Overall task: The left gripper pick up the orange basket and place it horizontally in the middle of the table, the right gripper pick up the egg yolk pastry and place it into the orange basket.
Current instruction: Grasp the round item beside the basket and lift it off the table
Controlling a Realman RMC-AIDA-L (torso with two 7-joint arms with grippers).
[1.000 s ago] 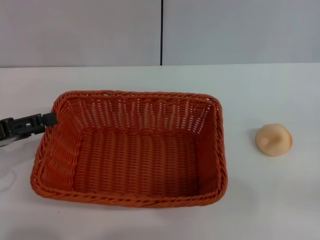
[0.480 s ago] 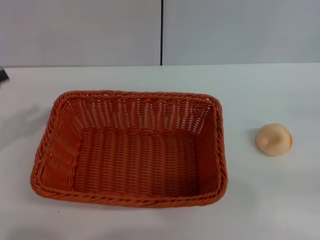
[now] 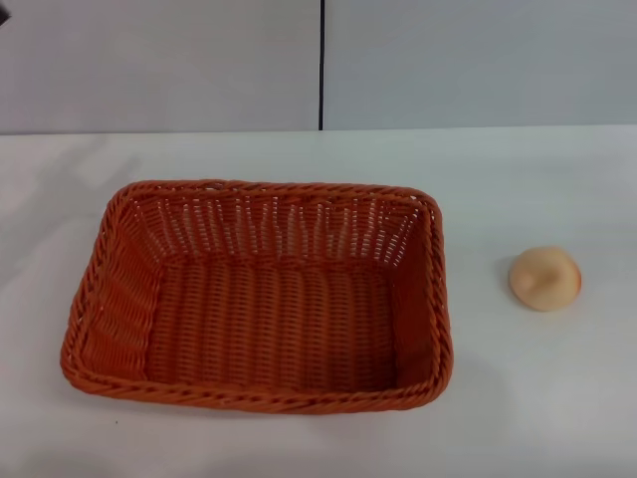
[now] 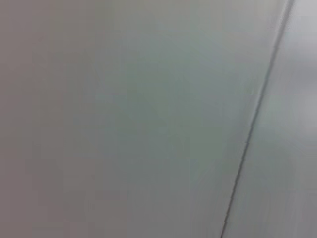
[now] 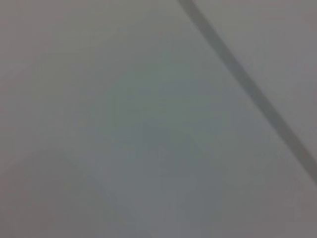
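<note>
The orange basket (image 3: 257, 295) lies empty on the white table (image 3: 518, 179), left of centre in the head view, its long sides running left to right. The egg yolk pastry (image 3: 544, 278) sits on the table to the basket's right, a short gap from its rim. Only a dark sliver of the left gripper (image 3: 3, 14) shows at the top left corner, high up and far from the basket. The right gripper is out of view. Both wrist views show only a plain grey surface with a dark seam.
A grey wall (image 3: 159, 60) with a vertical dark seam (image 3: 321, 65) stands behind the table's far edge. Bare tabletop surrounds the basket and the pastry.
The left gripper moved away from the basket's left rim, drew back to the left and rose to the top left corner. Basket and pastry have not moved.
</note>
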